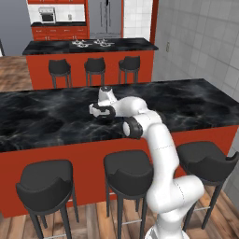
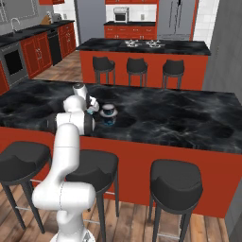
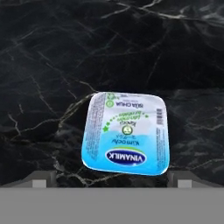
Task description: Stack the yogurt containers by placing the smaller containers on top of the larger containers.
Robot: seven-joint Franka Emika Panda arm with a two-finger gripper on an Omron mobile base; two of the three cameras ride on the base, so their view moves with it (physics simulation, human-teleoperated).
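One little blue yogurt cup (image 3: 126,133) sits flat on the black desk (image 3: 52,65) in the middle of the hand view, right under my wide-open, empty hand (image 3: 112,178), ready for me to grab.

A black marble bench (image 1: 196,100) with red sides carries the scene; three black stools (image 1: 128,170) stand at six o'clock, a second island (image 1: 88,46) at twelve.
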